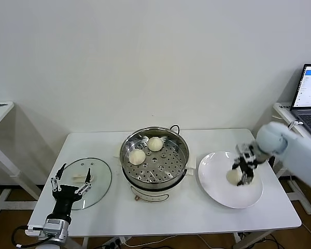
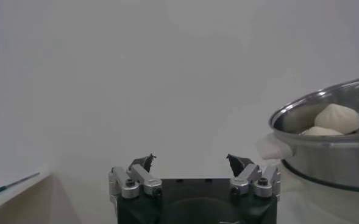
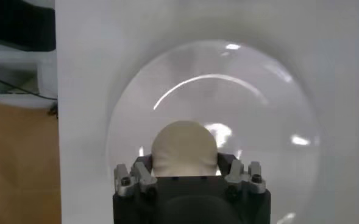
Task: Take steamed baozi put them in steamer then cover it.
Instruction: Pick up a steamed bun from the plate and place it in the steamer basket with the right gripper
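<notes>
A white rectangular table (image 1: 197, 210) fills the lower half of the head view, against a plain pale wall. At its centre sits the steamer (image 1: 155, 158), a round pot of shiny stainless steel with a perforated tray inside, on a white base. Two steamed baozi rest on the tray toward its upper left: one (image 1: 155, 143) near the back rim, another (image 1: 137, 156) just in front and to the left. Both are smooth, cream-white and rounded, close together.

Lower left in the head view, the cover (image 1: 88, 176) lies flat on the table, a round clear glass lid with a thin metal rim and a white handle at its middle. The left gripper (image 1: 71, 181) hovers over its near edge, black fingers spread wide and holding nothing; the left wrist view shows the same spread fingertips (image 2: 144, 163) and, at right, the steamer's gleaming wall (image 2: 331, 159).

Right of the steamer lies a glossy white plate (image 1: 229, 179), round and shallow, its far edge near the table's right side. A third baozi (image 1: 234, 177) is being lifted off it. The right gripper (image 1: 244, 171) holds this bun; in the right wrist view the fingers (image 3: 144, 175) flank the dome-shaped baozi (image 3: 184, 148) on both sides, jaws closed to its width.

An open laptop (image 1: 310, 98) stands on a separate table at the upper right edge.
</notes>
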Robot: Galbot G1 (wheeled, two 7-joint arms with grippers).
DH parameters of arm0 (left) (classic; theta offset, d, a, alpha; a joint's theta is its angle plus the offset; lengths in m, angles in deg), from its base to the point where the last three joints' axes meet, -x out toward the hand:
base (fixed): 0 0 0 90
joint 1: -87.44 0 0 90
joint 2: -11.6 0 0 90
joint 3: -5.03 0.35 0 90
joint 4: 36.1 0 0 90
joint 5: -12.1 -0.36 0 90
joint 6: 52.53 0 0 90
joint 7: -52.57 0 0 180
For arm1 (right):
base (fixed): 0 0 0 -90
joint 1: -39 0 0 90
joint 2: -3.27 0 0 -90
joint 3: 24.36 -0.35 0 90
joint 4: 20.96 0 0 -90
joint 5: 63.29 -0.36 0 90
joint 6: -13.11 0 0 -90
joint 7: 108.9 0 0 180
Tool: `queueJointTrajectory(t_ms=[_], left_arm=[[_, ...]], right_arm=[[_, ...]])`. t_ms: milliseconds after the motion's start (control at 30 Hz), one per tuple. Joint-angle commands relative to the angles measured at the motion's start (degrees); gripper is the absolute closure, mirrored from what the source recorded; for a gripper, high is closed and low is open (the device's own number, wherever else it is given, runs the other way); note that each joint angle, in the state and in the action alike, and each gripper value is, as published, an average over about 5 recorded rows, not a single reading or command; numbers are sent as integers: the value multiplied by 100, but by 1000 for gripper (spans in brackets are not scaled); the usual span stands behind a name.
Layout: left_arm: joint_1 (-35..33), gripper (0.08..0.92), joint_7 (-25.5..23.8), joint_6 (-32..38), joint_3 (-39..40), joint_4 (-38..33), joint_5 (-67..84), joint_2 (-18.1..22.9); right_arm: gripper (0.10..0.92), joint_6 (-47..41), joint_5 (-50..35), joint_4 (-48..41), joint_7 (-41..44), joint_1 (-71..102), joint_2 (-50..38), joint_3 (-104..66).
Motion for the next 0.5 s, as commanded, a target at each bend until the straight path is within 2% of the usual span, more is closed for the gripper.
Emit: queueJointTrajectory(t_ms=[33,233,500], left_arm=[[28,177,-9,-20,-25,5,14,-22],[50,177,-17,-34,-73,13,42,-36],[84,177,-27,-39,-118,21,70,-72]], right_arm=[[316,665,-1019,278,103,-2886,365,1446],[315,1768,-934,473,-6,-3711,1222,2062],[318,3053,-487,605,-514,-3818,2507,2461]])
